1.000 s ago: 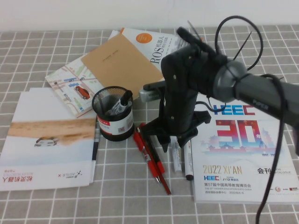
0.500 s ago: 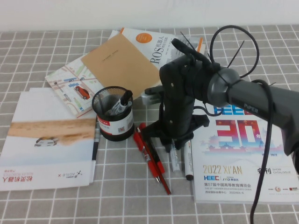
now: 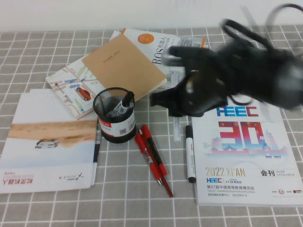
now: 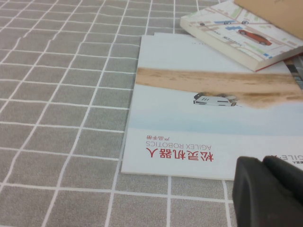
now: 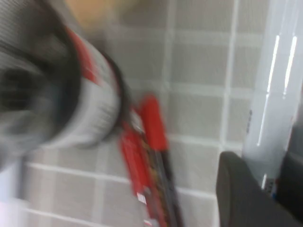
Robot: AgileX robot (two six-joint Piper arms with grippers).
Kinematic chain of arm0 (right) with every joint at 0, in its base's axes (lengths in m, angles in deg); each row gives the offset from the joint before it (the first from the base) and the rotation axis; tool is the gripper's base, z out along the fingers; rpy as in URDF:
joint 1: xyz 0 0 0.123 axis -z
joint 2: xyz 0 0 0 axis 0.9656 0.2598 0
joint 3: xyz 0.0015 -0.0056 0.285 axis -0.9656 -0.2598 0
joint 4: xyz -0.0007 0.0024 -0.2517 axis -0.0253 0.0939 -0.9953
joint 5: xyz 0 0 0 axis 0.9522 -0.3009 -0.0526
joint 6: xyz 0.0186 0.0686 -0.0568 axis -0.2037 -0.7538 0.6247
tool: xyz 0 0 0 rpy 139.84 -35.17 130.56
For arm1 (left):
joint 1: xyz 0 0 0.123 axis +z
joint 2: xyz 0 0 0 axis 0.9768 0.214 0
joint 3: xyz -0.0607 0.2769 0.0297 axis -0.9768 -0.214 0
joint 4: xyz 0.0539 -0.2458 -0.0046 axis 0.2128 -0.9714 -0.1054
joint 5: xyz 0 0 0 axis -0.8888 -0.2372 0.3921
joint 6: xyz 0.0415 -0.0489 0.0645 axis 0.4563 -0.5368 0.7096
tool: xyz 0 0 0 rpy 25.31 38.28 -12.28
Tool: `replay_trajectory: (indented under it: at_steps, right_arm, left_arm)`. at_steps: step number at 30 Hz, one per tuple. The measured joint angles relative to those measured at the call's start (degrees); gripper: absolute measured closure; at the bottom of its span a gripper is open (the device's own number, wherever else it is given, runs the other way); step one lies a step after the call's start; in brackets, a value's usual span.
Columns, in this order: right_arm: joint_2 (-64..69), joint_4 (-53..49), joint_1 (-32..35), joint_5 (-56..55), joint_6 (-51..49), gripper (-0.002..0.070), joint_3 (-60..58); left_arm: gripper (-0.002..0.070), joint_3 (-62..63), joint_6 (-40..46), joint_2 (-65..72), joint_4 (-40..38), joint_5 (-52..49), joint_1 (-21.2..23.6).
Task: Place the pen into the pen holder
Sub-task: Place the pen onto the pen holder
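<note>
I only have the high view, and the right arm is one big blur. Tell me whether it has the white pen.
Observer: The right wrist view shows the pen sitting between the jaws of the right gripper, pressed against one dark finger. It looks gripped.
Operator: Now report the left arm. It is not in my picture.
Observer: The left wrist view puts the left gripper short of the near edge of the AgileX brochure.

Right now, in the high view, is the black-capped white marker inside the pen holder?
No, the black-capped marker lies flat on the table, apart from the pen holder.
</note>
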Motion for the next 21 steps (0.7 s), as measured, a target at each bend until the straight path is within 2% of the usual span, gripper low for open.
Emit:
replay_trajectory:
  at_steps: [2,6,10,16,21]
  right_arm:
    - [-6.0,-0.2,0.1,-11.8,-0.4,0.0575,-9.0]
    - [-16.2,0.6,0.2,-42.8,0.2,0.0575,-27.0]
    - [-18.6,1.2,-1.5,-68.0,10.1,0.0575,-35.1]
    - [-13.7,1.2,-6.9,-79.7,24.9,0.0575,-32.6]
    - [-4.6,1.2,-8.0,-85.3,27.9,0.0575,-25.4]
  left_arm:
    - [0.0678,0.0,0.0,0.0,0.0,0.0,0.0]
    - [0.0678,0.0,0.0,0.0,0.0,0.0,0.0]
    - [0.0678,0.0,0.0,0.0,0.0,0.0,0.0]
    - [0.0678,0.0,0.0,0.0,0.0,0.0,0.0]
    - [0.0678,0.0,0.0,0.0,0.0,0.0,0.0]
